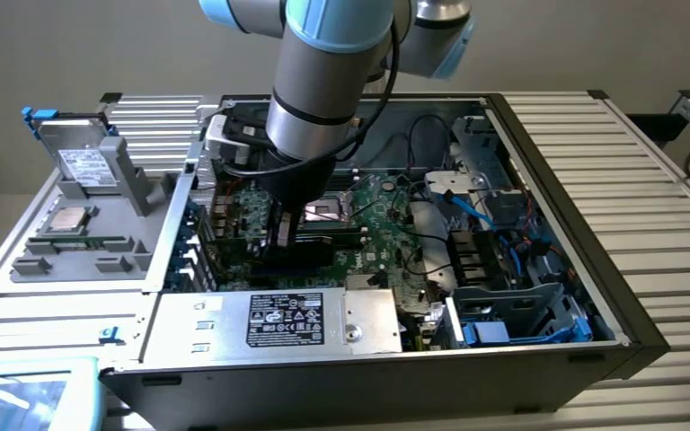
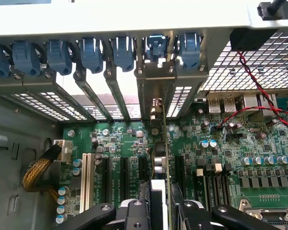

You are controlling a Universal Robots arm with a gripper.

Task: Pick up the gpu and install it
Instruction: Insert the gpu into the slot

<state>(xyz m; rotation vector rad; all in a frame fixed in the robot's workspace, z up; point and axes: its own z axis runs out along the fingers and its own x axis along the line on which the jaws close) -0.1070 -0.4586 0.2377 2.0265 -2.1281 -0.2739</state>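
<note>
My gripper [image 1: 283, 235] reaches down into the open computer case [image 1: 561, 269], over the green motherboard [image 1: 369, 233]. It is shut on the gpu [image 1: 297, 260], a flat black card held on edge just above the board. In the wrist view the gpu [image 2: 159, 158] runs edge-on away from my gripper [image 2: 158, 211], between the black expansion slots. Its metal end bracket [image 2: 156, 72] stands in the row of rear slot openings, under the blue latches [image 2: 156, 48]. The card's lower edge is hidden, so I cannot tell whether it sits in the slot.
A silver box with a black label [image 1: 285, 323] lies at the case's front. Blue cables [image 1: 525, 260] fill the exterior view's right side of the case. A grey holder [image 1: 69, 242] beside the case carries small parts. A yellow braided cable [image 2: 38, 172] and red wires [image 2: 259, 100] flank the slots.
</note>
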